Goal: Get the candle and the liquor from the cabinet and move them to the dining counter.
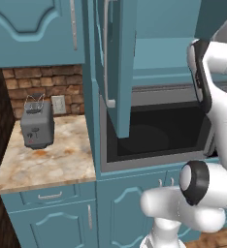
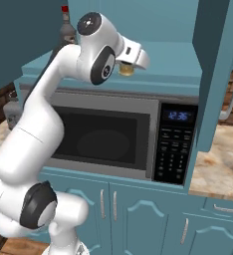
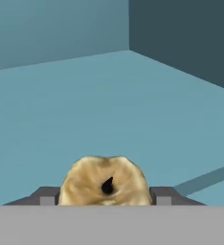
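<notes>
From the left base view, the cabinet door hangs open above the microwave, and a grey toaster sits on the small marble tabletop.

From the right base view, the arm reaches into the cabinet shelf; the pincer sits at the candle, and the liquor stands at the shelf's back left behind the arm.

In the hand view, the candle sits between the 2 fingertips, which are clamped on it above the teal shelf floor.
</notes>
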